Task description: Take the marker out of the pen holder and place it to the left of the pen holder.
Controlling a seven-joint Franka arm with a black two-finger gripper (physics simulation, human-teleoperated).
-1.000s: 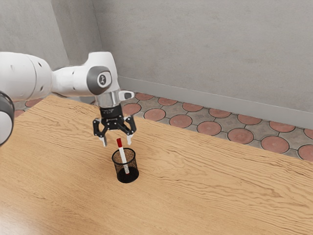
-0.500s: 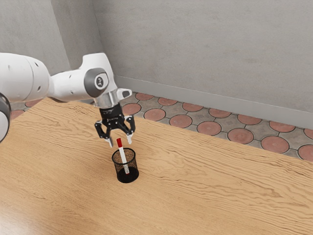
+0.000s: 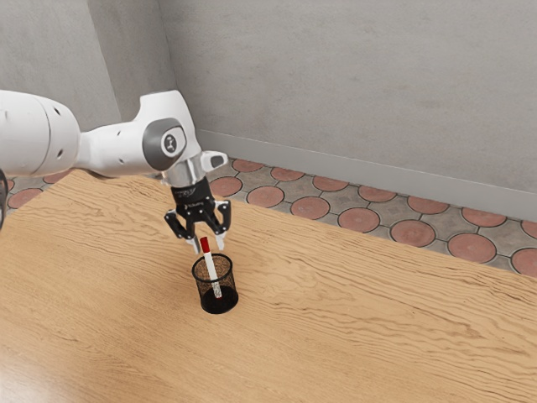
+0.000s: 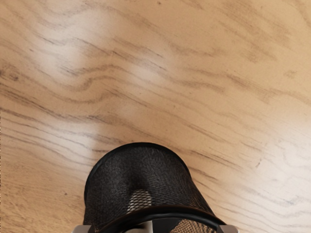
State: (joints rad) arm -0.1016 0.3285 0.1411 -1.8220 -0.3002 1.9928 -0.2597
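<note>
We hold our hand just above the pen holder, pointing down, with its two pale fingers apart and clamped on nothing. In the exterior view the red cap of the marker shows between our fingertips, closer to the one on the exterior view's left; we cannot tell whether that finger touches it.

The marker is in the pen holder. Its white body leans inside the black mesh, the lower end down near the dark base and the capped end rising above the rim, tilted toward the exterior view's left. The pen holder stands upright on our wood-grained surface.

In the wrist view we look down at the mesh wall and the black rim, with our fingertips showing at either side of that rim, well apart. A pale piece lies between them, partly cut off, and we see the wood grain and some soft shine around the holder.

Our white arm reaches in from the exterior view's left, over the surface. Past the surface's far edge we see a floor of round reddish tiles set among grey ones, and a plain grey wall behind it.
</note>
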